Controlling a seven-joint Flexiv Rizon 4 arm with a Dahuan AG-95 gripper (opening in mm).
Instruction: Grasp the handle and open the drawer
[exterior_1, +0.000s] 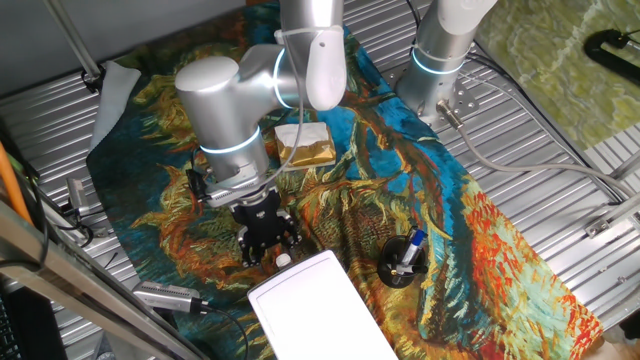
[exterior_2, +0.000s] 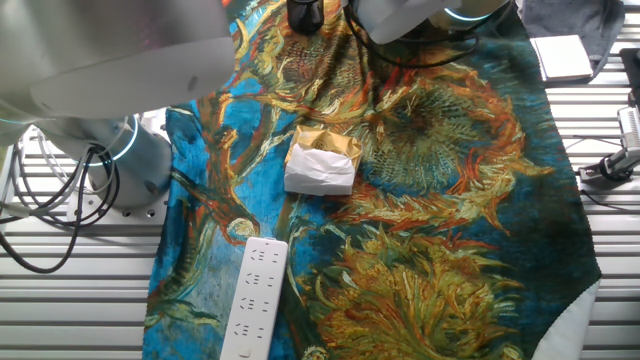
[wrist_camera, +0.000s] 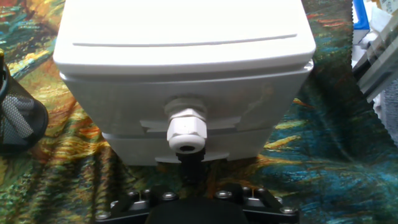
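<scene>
Fingers (exterior_1: 268, 243) hovered just before handle (wrist_camera: 186, 131), open. Drawer (wrist_camera: 186, 115) looked closed; grasp and pull remained.

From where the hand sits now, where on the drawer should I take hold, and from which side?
Grip the handle, the small round white knob that sticks out of the drawer front. Come straight at that front face, one finger each side of the knob. The gripper already faces it in the hand view; its fingers are partly visible there.
</scene>
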